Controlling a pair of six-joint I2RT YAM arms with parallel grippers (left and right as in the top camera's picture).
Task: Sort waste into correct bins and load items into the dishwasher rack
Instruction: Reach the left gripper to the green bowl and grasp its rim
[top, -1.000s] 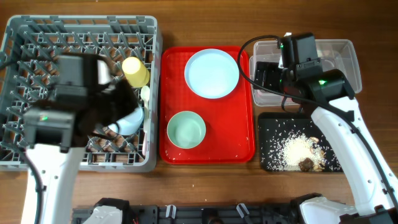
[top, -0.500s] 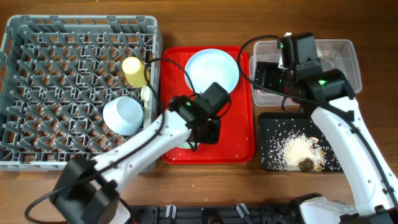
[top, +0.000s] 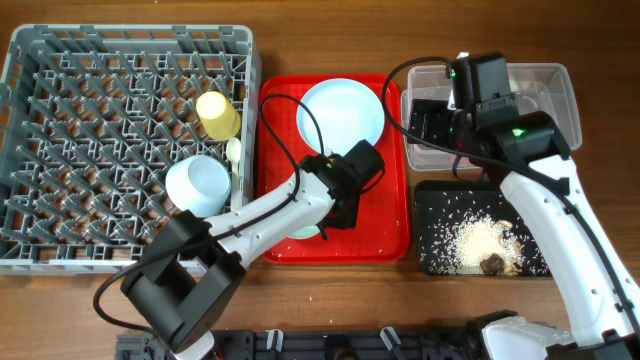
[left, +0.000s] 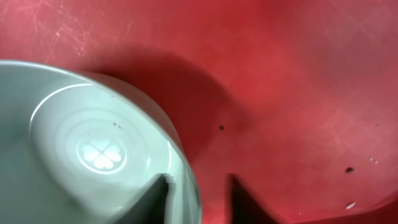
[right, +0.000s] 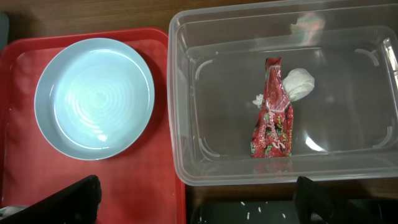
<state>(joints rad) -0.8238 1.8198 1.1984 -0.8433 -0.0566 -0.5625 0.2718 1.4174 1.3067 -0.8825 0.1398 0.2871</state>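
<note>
My left gripper (left: 198, 186) is open low over the red tray (left: 298, 93), one finger inside the pale green bowl (left: 93, 143) and one outside its rim. From overhead, the left gripper (top: 338, 215) and its arm hide most of that bowl. The pale blue plate (top: 340, 117) lies at the tray's far end. A yellow cup (top: 217, 114) and a pale blue bowl (top: 197, 184) sit in the grey rack (top: 130, 33). My right gripper (right: 199, 205) hangs wide open and empty above the clear tub (right: 348, 155), which holds the red wrapper (right: 273, 118) and tissue (right: 297, 82).
The black tray (top: 440, 210) in front of the clear tub holds rice (top: 475, 240) and brown scraps (top: 493, 263). A white utensil (top: 233, 150) lies at the rack's right edge. The left arm's cable loops over the red tray near the plate.
The left arm has swung from the rack to the red tray, leaving the blue bowl in the rack. Its jaws have opened around the green bowl's rim. The right arm has not moved.
</note>
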